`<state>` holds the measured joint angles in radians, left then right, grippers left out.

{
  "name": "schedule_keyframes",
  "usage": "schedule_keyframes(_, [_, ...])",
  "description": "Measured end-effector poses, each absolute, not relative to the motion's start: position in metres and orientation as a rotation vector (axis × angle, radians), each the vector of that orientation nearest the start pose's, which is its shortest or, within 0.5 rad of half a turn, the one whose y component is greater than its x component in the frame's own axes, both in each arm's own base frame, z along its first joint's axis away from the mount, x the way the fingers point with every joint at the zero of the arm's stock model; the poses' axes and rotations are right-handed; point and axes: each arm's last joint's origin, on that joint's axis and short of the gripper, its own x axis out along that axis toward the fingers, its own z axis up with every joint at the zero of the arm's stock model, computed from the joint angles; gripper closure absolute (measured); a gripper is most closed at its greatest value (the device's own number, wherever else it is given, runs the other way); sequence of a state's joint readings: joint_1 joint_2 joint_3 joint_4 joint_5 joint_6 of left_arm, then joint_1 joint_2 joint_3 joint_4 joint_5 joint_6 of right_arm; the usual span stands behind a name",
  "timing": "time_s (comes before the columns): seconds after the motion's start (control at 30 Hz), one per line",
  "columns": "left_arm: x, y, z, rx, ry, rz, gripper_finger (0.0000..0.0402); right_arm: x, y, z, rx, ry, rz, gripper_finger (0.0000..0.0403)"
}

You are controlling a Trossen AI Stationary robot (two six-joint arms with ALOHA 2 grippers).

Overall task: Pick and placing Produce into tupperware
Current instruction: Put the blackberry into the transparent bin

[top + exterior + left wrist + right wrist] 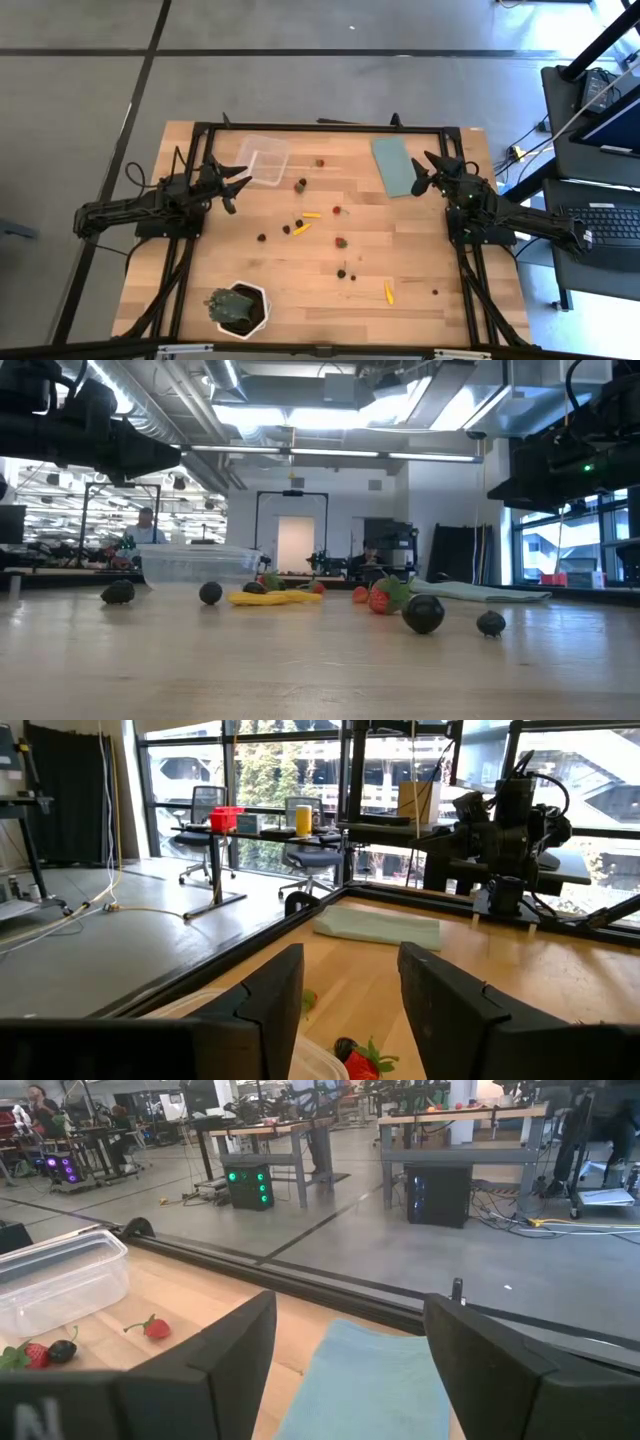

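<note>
A: Report the position and state of each hand.

B: The left hand [238, 182] is raised at the left side of the surface [420, 310], just beside the tupperware [263, 158]. Its fingers [268, 995] stand apart with nothing between them. The right hand [424, 174] is raised at the right side, over the near edge of the teal cloth [394, 165]. Its fingers [233, 1342] are also spread, with nothing gripped.

A: Location of the tupperware?

B: Far left part of the surface, close to the back frame rail. It sits upright and is clear; from above, no piece can be made out inside it.

A: Location of the produce?

B: Scattered loose on the wood between the two arms. A red piece [320, 162] and a dark piece [301, 184] lie near the tupperware. A yellow-orange piece [312, 214] and a red piece [337, 211] lie at the centre, with more dark pieces [262, 238] just beside them. A second yellow-orange piece [388, 291] lies toward the front right, with a small dark piece [434, 292] well apart from the rest.

A: Other items?

B: A green plant in a white pot [239, 308] stands at the front left. The cloth lies flat at the back right.
</note>
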<state>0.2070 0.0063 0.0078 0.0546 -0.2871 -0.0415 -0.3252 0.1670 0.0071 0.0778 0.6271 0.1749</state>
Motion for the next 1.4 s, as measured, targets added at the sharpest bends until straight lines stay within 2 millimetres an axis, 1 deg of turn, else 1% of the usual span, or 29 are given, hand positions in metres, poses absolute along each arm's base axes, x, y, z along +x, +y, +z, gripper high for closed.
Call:
schedule_keyframes(0.3, [0.0925,0.0278,0.1710,-0.043,-0.067,0.493,0.0252,0.0912,-0.0487,0.1601,0.149,0.001,-0.957,0.0148])
schedule_keyframes(0.63, [0.0925,0.0278,0.1710,-0.043,-0.067,0.493,0.0242,0.0912,-0.0487,0.1601,0.149,0.001,-0.957,0.0148])
schedule_keyframes(0.97, [0.0925,0.0278,0.1710,-0.043,-0.067,0.493,0.0252,0.0912,-0.0487,0.1601,0.148,0.001,-0.957,0.0148])
schedule_keyframes(1.3, [0.0925,0.0278,0.1710,-0.043,-0.067,0.493,0.0242,0.0912,-0.0487,0.1601,0.150,0.001,-0.956,0.0148])
schedule_keyframes(1.4, [0.0925,0.0278,0.1710,-0.043,-0.067,0.493,0.0245,0.0912,-0.0487,0.1600,0.181,-0.016,-0.957,0.0148])
